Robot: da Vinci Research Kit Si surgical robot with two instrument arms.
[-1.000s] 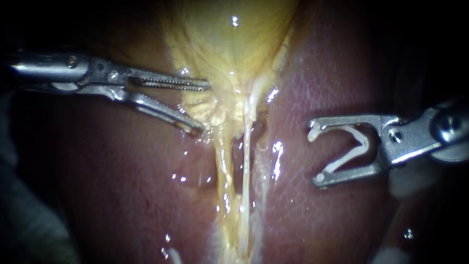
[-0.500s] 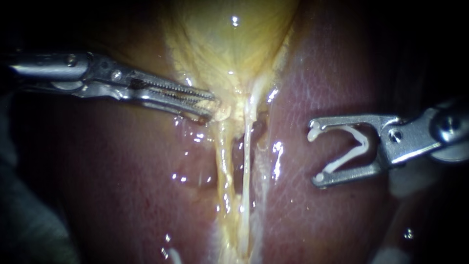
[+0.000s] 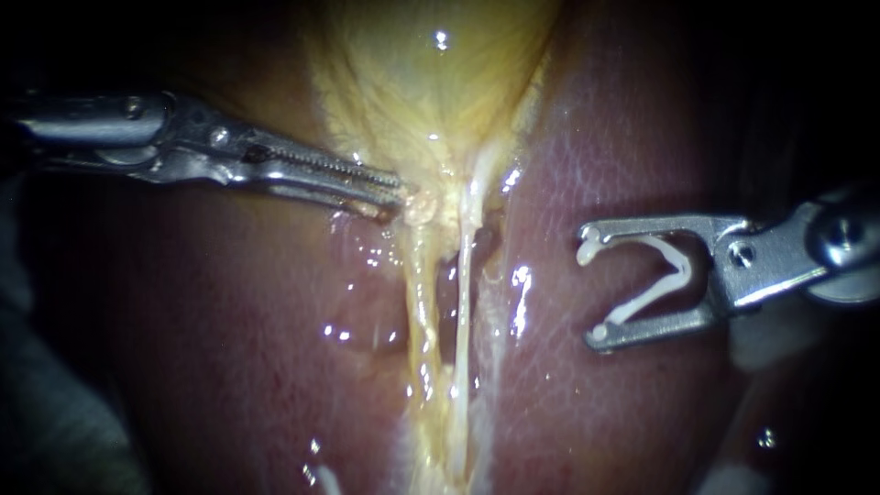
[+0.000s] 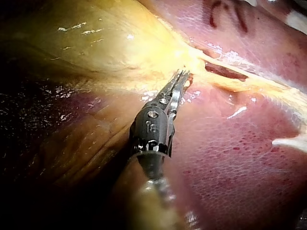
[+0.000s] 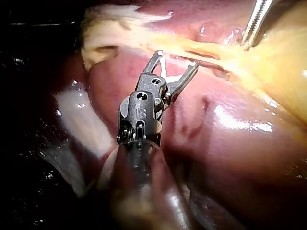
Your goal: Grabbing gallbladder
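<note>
My left instrument: jaws pinched on the gallbladder, gripping its narrow yellow edge right at the tips. My right instrument: jaws wide apart, white clip seated between them, over the liver, well apart from the gallbladder.

left instrument: jaws pinching gallbladder | right instrument: jaws cradling clip
</note>
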